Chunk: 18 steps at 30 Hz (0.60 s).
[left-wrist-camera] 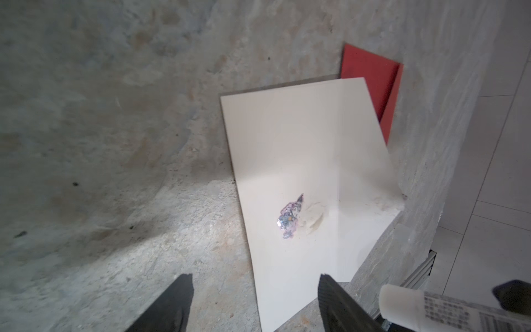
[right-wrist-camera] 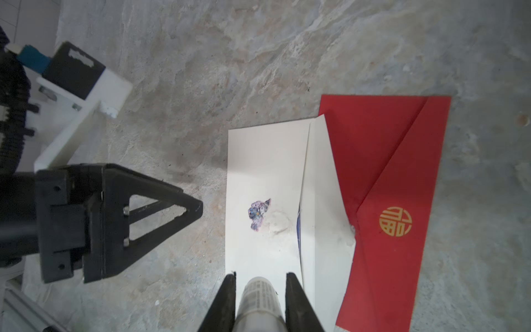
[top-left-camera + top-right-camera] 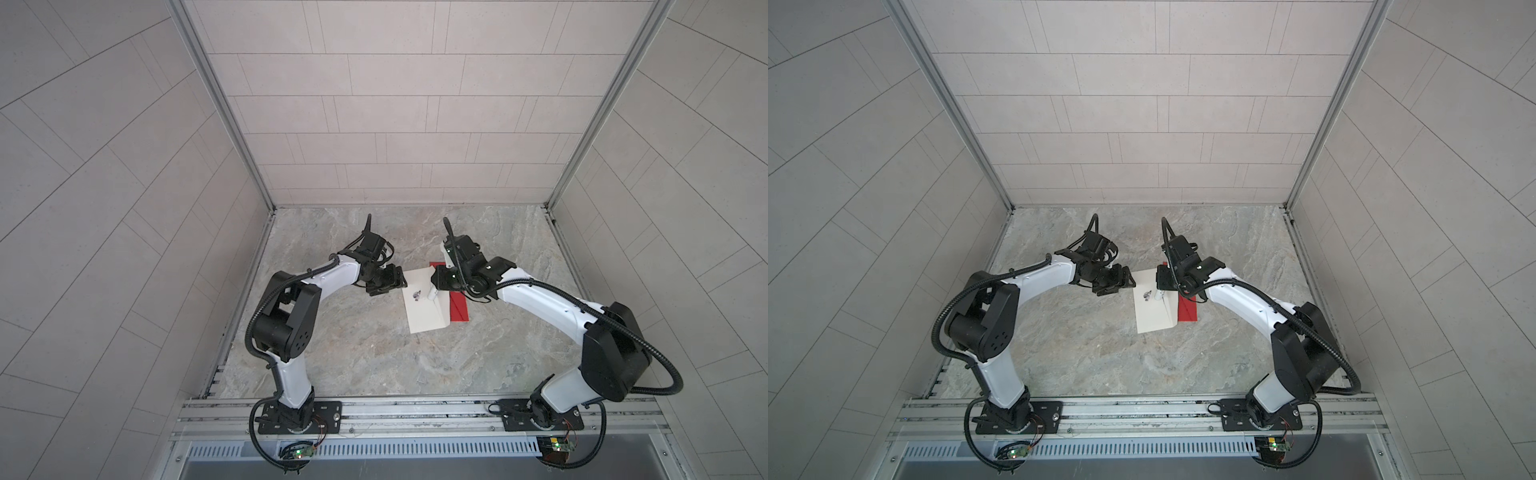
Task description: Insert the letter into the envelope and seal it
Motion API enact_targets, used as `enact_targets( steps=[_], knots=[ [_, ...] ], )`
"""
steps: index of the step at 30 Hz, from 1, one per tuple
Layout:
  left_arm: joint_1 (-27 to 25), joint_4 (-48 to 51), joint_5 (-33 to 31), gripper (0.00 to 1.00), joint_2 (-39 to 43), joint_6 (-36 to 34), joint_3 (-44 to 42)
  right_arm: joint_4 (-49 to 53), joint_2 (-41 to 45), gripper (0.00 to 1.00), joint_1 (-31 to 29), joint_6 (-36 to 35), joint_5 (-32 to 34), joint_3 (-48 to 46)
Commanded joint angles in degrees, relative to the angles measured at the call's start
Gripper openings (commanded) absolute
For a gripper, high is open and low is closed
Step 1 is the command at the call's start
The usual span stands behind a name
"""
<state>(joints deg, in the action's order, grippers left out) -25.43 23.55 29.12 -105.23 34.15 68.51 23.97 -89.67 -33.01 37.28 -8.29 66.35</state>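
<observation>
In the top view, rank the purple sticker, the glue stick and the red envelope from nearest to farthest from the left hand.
1. purple sticker, just right of the left hand.
2. glue stick, further right.
3. red envelope, farthest right.

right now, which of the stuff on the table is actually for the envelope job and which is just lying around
For the job:
- white envelope, flap open
- glue stick, held in the right gripper
- left gripper, open, beside the white envelope

Lying about:
- red envelope, flap shut, partly under the white flap
</observation>
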Motion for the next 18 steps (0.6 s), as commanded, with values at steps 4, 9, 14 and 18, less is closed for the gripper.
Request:
enact_targets(
  steps=[4,9,14,18],
  knots=[
    [-0.4,5.6,-1.1,0.76,-3.5,2.7,3.8,-1.2,-7.5,0.10,-1.2,-2.0,7.1,3.9],
    [-0.9,5.8,1.6,0.76,-6.0,2.6,5.5,-3.4,-11.1,0.10,-2.2,-1.9,7.0,4.1],
    [-1.4,7.5,2.6,0.74,-8.0,1.8,6.6,-4.4,-11.9,0.10,-3.8,-1.9,8.0,3.8],
    [-1.9,7.6,3.8,0.71,-9.7,1.5,7.1,-2.8,-12.6,0.10,-5.7,-3.5,11.9,4.3]
  ],
)
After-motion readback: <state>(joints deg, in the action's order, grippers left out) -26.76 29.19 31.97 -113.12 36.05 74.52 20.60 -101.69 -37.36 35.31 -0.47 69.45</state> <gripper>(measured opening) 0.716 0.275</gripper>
